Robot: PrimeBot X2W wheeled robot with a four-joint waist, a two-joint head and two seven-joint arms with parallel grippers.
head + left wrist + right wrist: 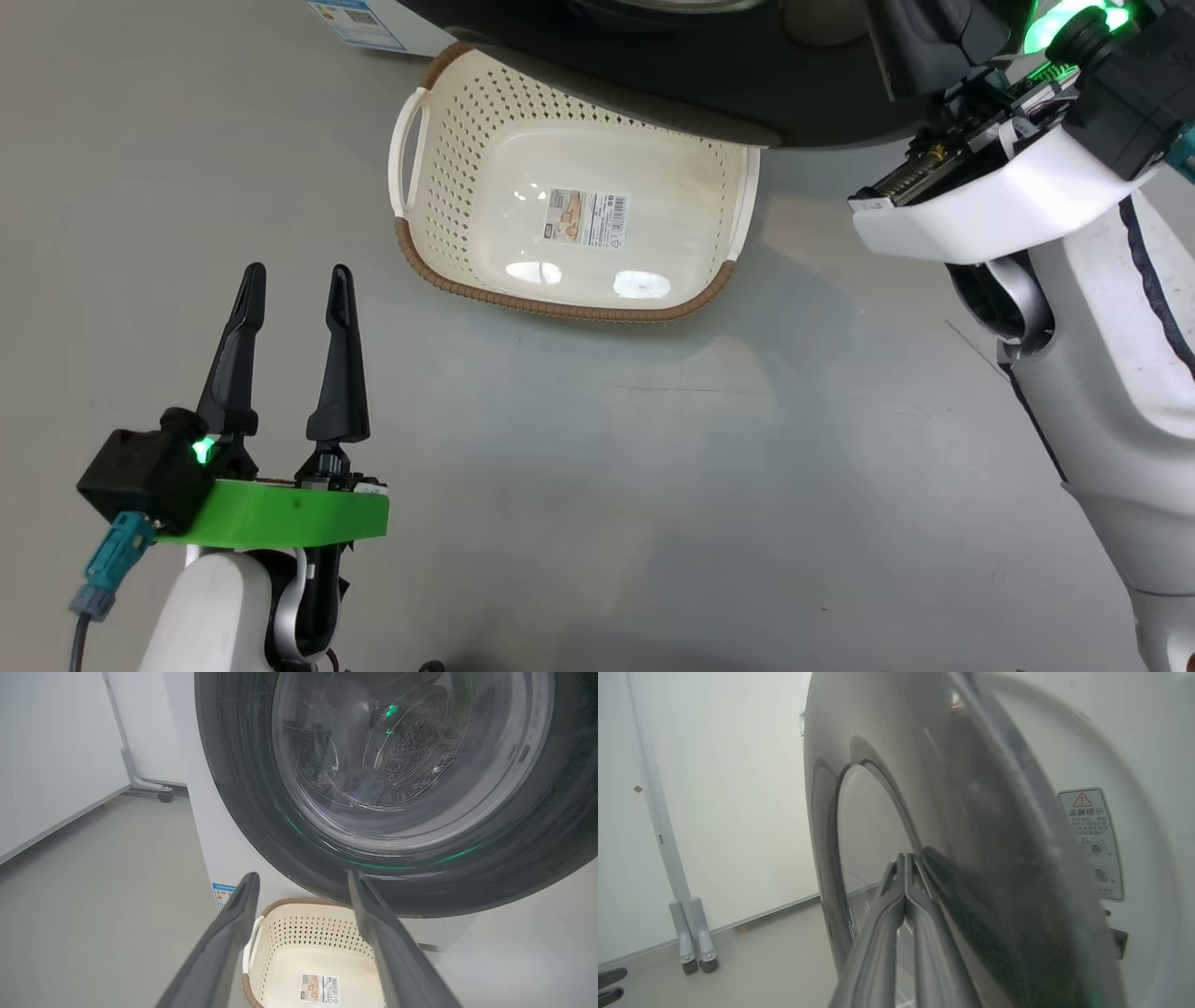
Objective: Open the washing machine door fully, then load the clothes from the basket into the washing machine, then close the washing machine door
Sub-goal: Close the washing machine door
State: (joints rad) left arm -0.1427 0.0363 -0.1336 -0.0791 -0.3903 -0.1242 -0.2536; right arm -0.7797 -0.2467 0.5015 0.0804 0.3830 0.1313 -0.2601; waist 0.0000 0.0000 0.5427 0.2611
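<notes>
Left gripper (295,269) was spread wide with nothing in it, hanging over the floor (653,467) on the robot's side of the basket (448,140) and a bit to its left, well apart from it. From the left wrist cam, the basket sat framed between the two fingers, tucked right at the foot of the machine (219,858), its bare bottom and label (586,217) on show. The door (233,788) loomed above it, and its black rim overhung the basket's far edge in the head view.

Right gripper (905,858) was pinched fully shut on nothing, fingers pressed together and lying along the door's glossy outer face near the window's edge (couldn't tell if they actually touched, that cam was pretty smeary). The door stood at an angle there, a gap showing between it and the white front with the warning sticker (1092,842).

Through the glass, a dim bluish heap that looked like the clothes (362,788) lay low in the drum (420,751).
</notes>
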